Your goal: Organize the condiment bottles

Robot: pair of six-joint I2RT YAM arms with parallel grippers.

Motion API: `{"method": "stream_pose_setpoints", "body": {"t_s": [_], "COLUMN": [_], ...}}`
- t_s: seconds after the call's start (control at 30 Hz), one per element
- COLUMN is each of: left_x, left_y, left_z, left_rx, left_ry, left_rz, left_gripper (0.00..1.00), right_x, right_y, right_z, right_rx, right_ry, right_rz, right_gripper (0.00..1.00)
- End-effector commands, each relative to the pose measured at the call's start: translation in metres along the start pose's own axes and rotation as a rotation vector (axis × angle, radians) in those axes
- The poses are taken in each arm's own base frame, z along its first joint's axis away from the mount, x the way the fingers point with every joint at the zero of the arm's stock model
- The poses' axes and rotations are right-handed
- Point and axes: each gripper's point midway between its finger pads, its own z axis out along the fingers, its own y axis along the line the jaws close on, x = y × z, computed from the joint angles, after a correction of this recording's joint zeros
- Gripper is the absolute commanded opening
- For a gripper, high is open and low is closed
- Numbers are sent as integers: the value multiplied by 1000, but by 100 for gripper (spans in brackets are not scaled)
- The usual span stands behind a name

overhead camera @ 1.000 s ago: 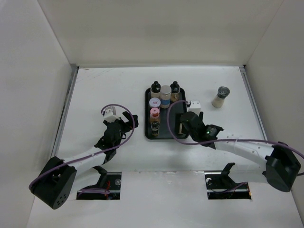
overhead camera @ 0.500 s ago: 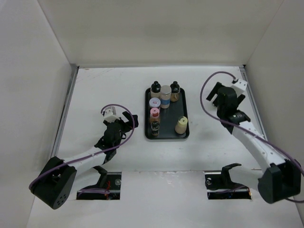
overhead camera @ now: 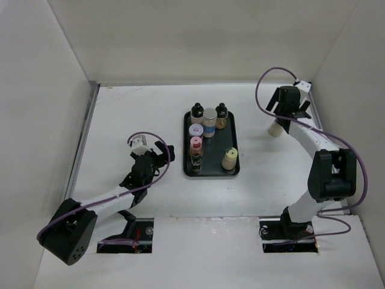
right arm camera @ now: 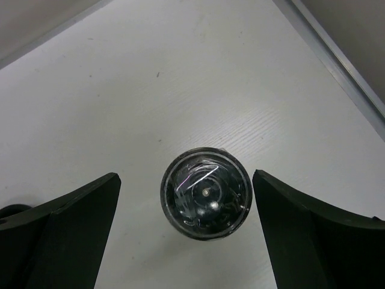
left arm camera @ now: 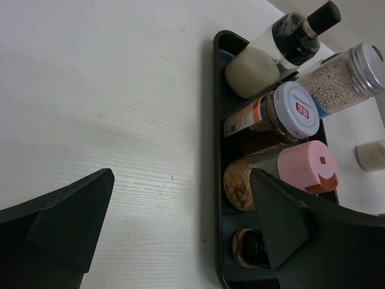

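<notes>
Right wrist view: right gripper (right arm camera: 185, 180), released, jaws spread either side of the dark-capped jar (right arm camera: 206, 192) and directly above it, evidently lined up for a grasp. The jar stands alone on the worktop (overhead camera: 132, 114), well right of the tray (overhead camera: 186, 144). Seven bottles (overhead camera: 209, 122) stand grouped inside the tray. Just left of the tray: left gripper (left arm camera: 177, 180), released, apparently idle.

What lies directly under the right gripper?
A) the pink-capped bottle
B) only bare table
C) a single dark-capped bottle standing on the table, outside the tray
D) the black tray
C: in the right wrist view the open right gripper frames the lone bottle, seen cap-on from above.
</notes>
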Motion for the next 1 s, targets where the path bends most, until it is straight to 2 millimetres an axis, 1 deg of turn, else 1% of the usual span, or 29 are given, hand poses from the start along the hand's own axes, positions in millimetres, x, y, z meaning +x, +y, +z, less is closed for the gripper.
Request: {"method": "stream_pose_setpoints", "body": {"t_s": [0.0,0.1,0.23,0.33,0.5,0.53,0.6,0.63,0.73,0.8,0.9,0.97], "left_x": [-11,-11,-8,-10,-11,-11,-10,-9,-11,-11,-9,-11], "left_y": [-9,-8,-9,-8,-9,-8,-7,-7,-9,-8,-8,-9], "left_z": [1,1,3,2,1,1,2,2,2,2,2,2], "left_rx": [37,30,35,31,37,34,27,29,36,31,33,37], "left_ry": [-37,-40,-25,-34,-37,-40,-37,-32,-35,-39,-30,-36], "left_rz": [-28,-28,-27,-29,-32,-32,-30,-29,-31,-32,-29,-33], "left_gripper": [100,100,100,100,100,100,100,100,100,100,100,100], "right_x": [-20,-12,-5,2,7,7,6,2,-7,-17,-30,-29], "right_y": [4,1,1,1,-2,-2,-2,0,-1,2,21,40], "right_z": [3,5,11,14,21,21,20,18,12,1,-24,-45], "right_rx": [-11,0,6,13,22,21,20,16,12,1,-63,-123], "right_ry": [-30,-16,3,17,31,32,30,18,-9,-49,-108,-124], "right_rz": [6,-2,-11,-21,-21,-24,-24,-15,-3,1,2,-11], "right_gripper": [97,96,90,85,85,84,79,74,63,58,57,57]}}
